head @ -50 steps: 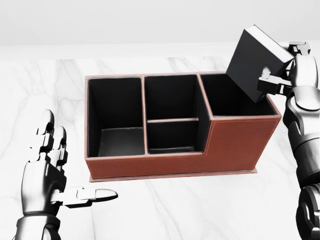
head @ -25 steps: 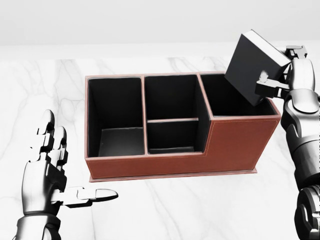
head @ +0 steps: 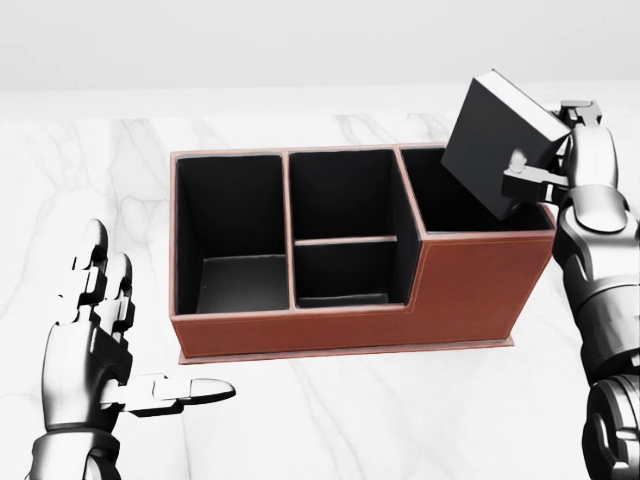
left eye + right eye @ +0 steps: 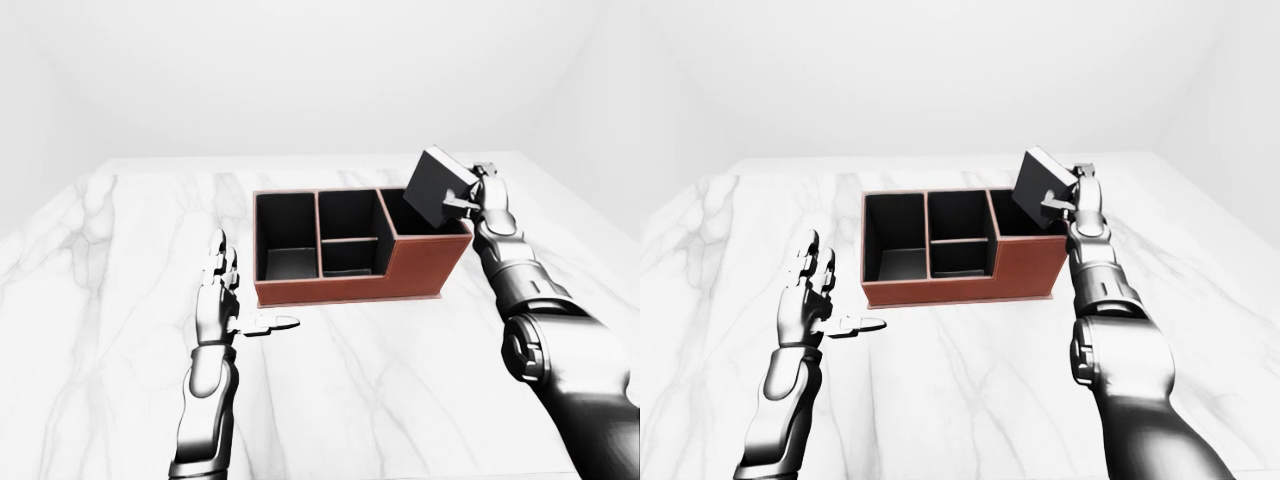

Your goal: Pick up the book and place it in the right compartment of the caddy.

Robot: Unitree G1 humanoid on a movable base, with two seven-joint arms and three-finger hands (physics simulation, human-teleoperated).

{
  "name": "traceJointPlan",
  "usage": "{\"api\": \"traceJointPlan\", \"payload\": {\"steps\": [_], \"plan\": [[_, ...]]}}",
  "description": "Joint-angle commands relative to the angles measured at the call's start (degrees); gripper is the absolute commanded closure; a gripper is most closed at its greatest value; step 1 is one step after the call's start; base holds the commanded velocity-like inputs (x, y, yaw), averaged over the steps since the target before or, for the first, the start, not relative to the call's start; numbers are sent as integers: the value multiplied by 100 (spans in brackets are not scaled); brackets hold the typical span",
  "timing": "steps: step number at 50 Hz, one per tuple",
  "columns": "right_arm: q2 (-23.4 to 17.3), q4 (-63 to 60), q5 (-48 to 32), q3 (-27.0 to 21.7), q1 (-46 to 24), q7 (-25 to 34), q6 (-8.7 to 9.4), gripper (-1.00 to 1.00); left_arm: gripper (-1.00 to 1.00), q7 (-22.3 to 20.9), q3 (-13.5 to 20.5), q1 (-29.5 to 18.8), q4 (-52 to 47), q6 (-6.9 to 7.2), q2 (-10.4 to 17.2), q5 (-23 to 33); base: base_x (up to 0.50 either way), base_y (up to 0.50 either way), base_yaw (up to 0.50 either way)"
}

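Gripping the book [image 3: 500, 140] in the right hand [image 3: 570, 160], fingers closed on its right edge. Holding it tilted, lower corner dipping into the right compartment of the caddy [image 3: 360, 320], upper part sticking out above the rim. Resting on the table [image 3: 400, 420]. Hovering at lower left of the head view with the left hand [image 3: 100, 330], fingers spread, holding nothing.

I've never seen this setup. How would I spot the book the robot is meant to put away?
Find the reddish-brown caddy on the white marble table. Above its right compartment, at the head view's upper right, the right hand grips a flat, dark grey slab, tilted with its lower corner over the opening: that is the book. It is the only loose item, and the only thing off the table.
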Motion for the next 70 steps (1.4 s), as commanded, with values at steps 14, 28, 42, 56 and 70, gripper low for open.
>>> {"api": "traceJointPlan", "payload": {"steps": [14, 28, 42, 56, 70], "plan": [[49, -133, 366, -263, -31, -61, -1, 100, -100, -73, -9, -25, 58, -96, -16, -123, 0, 0, 0], [98, -64, 306, -260, -157, -147, -1, 100, -100, -75, -8, -31, 77, -107, -11, -123, 0, 0, 0], [203, -2, 226, -258, -168, -235, -1, 100, -100, -69, -9, -26, 27, -63, -15, -139, 0, 0, 0], [243, 59, 170, -264, -135, -296, -1, 100, -100, -75, 1, -14, -7, -40, -13, -150, 0, 0, 0], [265, 86, 110, -272, -131, -335, -1, 100, -100, -69, -14, 15, -72, -5, -22, -142, 0, 0, 0]]}}
